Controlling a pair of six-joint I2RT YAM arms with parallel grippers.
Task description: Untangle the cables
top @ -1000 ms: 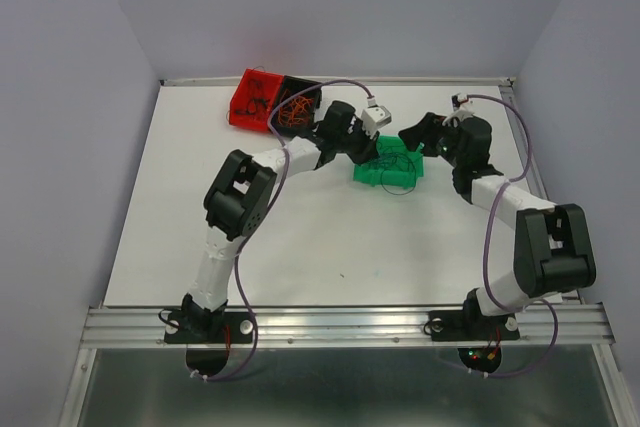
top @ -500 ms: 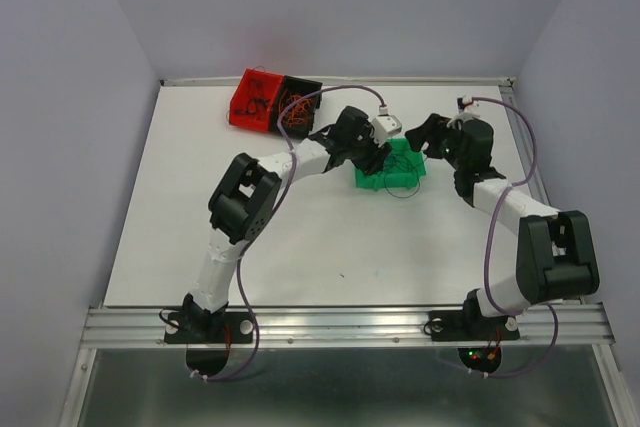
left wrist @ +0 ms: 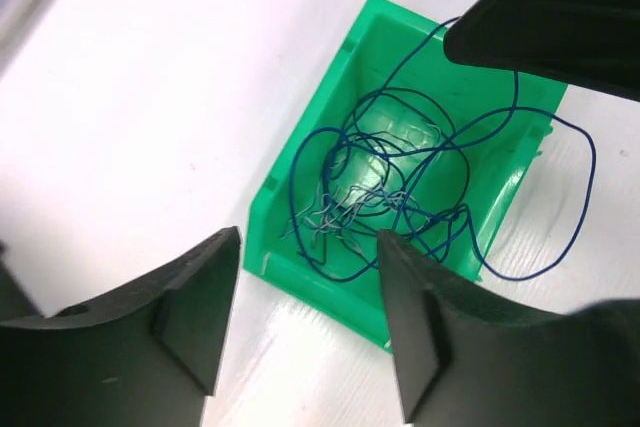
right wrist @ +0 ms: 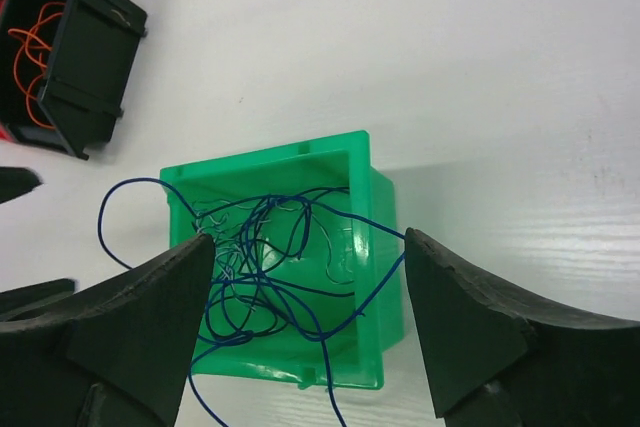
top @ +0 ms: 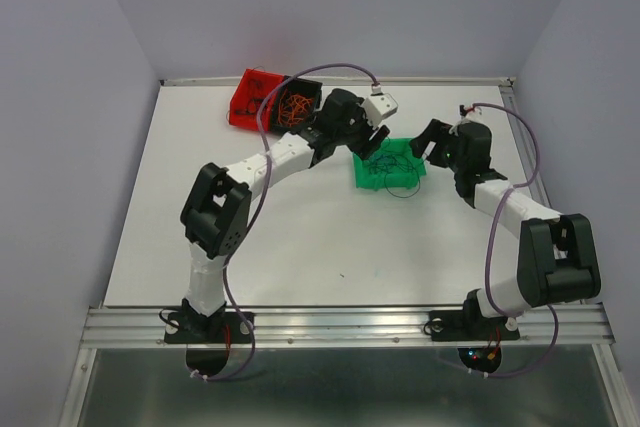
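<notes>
Overhead and wrist views of my two-arm rig sorting thin wires by colour. A second ago my left claw was clenched and sat low over the green bin's left side. It has since risen and spread its fingers, and it now hangs released with nothing between them, still near the bin's left side. The blue cables lie in a loose tangle inside the green bin, with a few loops spilling over the rim onto the white counter. My right claw has widened too and hovers released above the same bin, holding nothing. I judge a blue strand has just been dropped off here, so that part of the sorting is done. The orange cables wait in the black bin, and more strands sit in the red bin.
</notes>
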